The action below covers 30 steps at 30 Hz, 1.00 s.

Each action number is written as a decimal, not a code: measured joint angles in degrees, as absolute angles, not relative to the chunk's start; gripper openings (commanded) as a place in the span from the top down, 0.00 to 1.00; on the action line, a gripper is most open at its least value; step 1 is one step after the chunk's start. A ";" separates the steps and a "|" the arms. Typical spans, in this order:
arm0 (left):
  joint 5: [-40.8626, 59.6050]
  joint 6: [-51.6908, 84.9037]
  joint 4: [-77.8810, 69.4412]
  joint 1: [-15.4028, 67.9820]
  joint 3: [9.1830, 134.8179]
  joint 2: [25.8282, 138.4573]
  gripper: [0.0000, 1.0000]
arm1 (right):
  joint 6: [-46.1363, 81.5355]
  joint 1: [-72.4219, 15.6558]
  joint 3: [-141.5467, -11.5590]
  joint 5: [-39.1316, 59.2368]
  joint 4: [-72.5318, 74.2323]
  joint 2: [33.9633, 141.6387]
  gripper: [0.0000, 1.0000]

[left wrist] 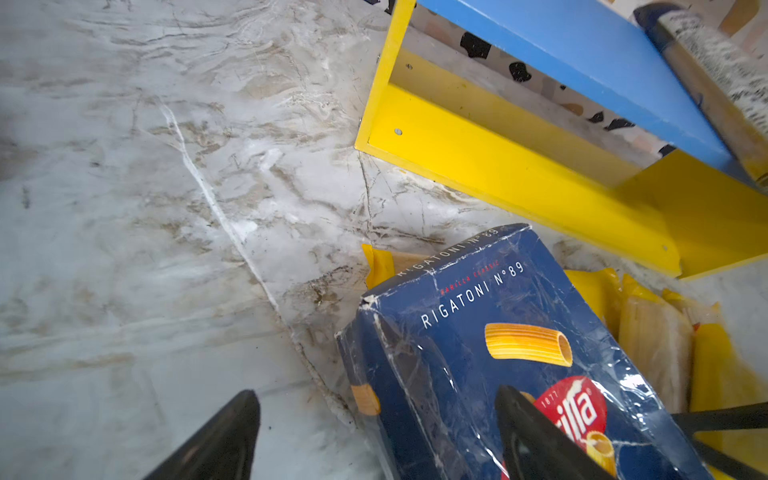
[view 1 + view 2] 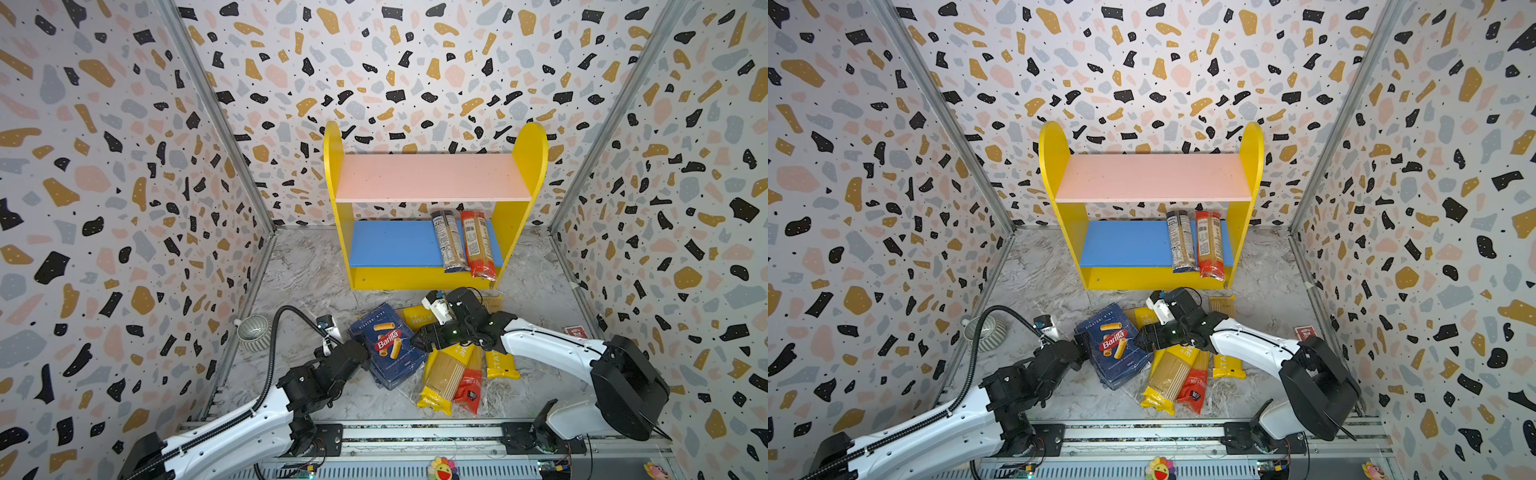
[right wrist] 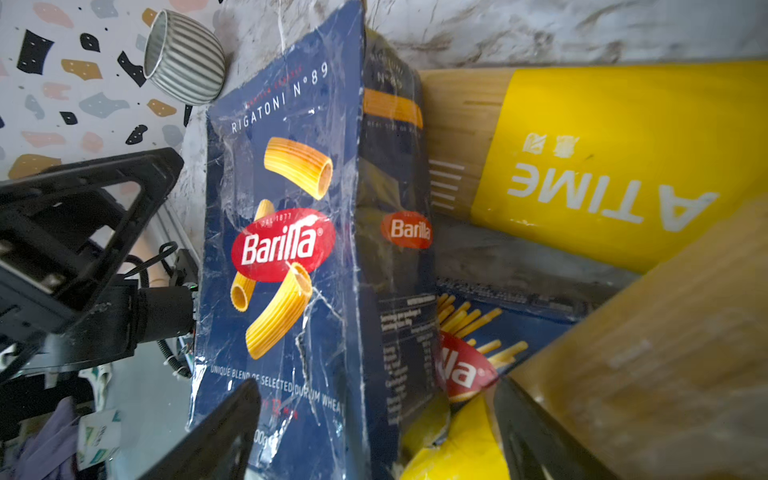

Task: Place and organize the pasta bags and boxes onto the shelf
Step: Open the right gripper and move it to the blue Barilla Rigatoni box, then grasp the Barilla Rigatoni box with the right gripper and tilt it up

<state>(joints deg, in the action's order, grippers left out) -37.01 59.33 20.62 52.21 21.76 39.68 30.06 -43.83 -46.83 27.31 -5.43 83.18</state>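
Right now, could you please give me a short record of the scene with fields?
Shelf: yellow-sided two-tier shelf, pink upper board bare
Lower blue board: dark-labelled clear spaghetti bag, red-and-clear spaghetti bag
Table: dark blue Barilla rigatoni box, yellow spaghetti bags, ribbed grey bowl
Left hand: open, by the box
Right hand: open, by the box

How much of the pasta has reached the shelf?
Done: a clear bag and a red bag lie on the blue lower board. In hand: both arms' open jaws straddle the Barilla rigatoni box. Remaining: yellow PASTATIME bags, a second red bag, the spaghetti box, on the tabletop.
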 measured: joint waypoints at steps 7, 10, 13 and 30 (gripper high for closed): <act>-36.93 60.97 17.78 52.21 18.76 38.57 0.23 | 29.02 -43.44 -47.40 31.16 -5.98 87.57 0.09; -36.80 61.12 16.69 52.21 18.55 40.51 0.31 | 28.42 -43.35 -48.77 33.12 -6.39 89.45 0.08; -36.56 61.25 16.01 52.21 17.56 40.86 0.43 | 27.97 -43.35 -50.24 35.62 -6.39 91.81 0.07; -34.83 62.63 11.53 51.86 12.21 41.60 0.65 | 26.96 -43.03 -53.45 45.12 -4.49 98.21 0.07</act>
<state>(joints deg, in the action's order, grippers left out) -34.83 62.63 11.53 51.86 12.21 41.60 26.96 -43.03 -53.45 45.12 -4.49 98.21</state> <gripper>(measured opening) 0.372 0.937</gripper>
